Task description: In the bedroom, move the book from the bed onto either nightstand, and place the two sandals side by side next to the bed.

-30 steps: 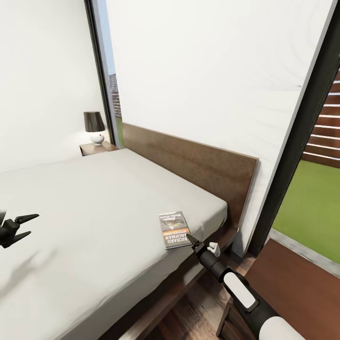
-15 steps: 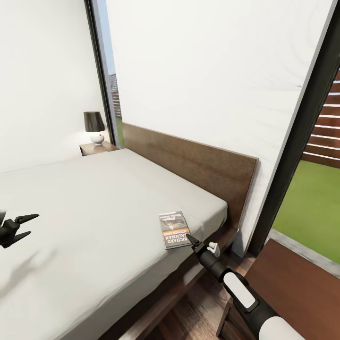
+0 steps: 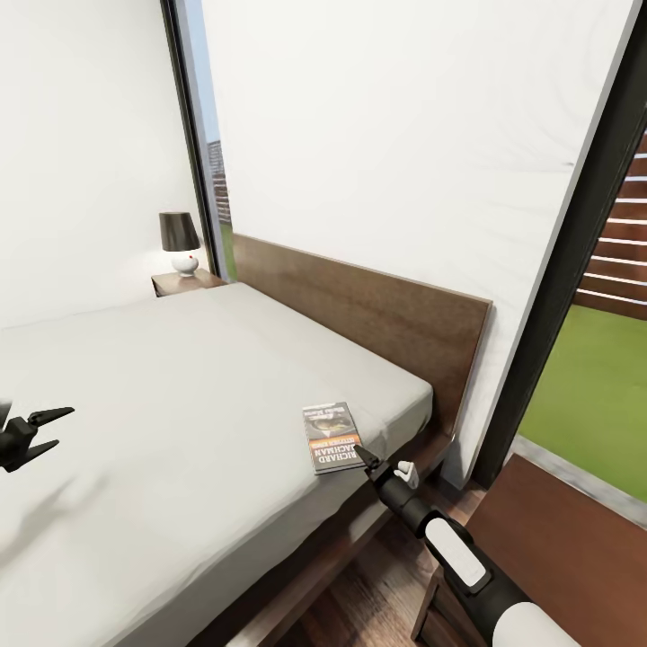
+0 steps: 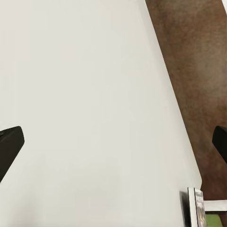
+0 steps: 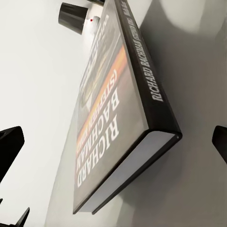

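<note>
Bedroom, sim render: the right gripper (image 3: 361, 454) sits at the near corner of the book (image 3: 330, 436), which lies flat on the bed (image 3: 180, 413) close to its lower-right corner, centre-right of the head view. In the right wrist view the book (image 5: 123, 109) fills the middle between two dark fingers (image 5: 9, 146) at the frame's edges, spread apart w/ nothing clamped yet. The left gripper (image 3: 40, 429), far left of the head view, hovers over the mattress w/ its fingers apart too.

Judged step: securing the book before carrying it to a nightstand (image 3: 184, 281), seen w/ its lamp (image 3: 180, 241) at upper left; a second brown surface (image 3: 557, 548) at lower right looks nearer, prob. the other one. To do it well, the fingers likely need to straddle the thin edge squarely, one pad under the cover, one over, since the book lies flush on soft mattress and could slide rather than lift. Closing near the spine should keep pages from fanning. Sandals unseen here.
</note>
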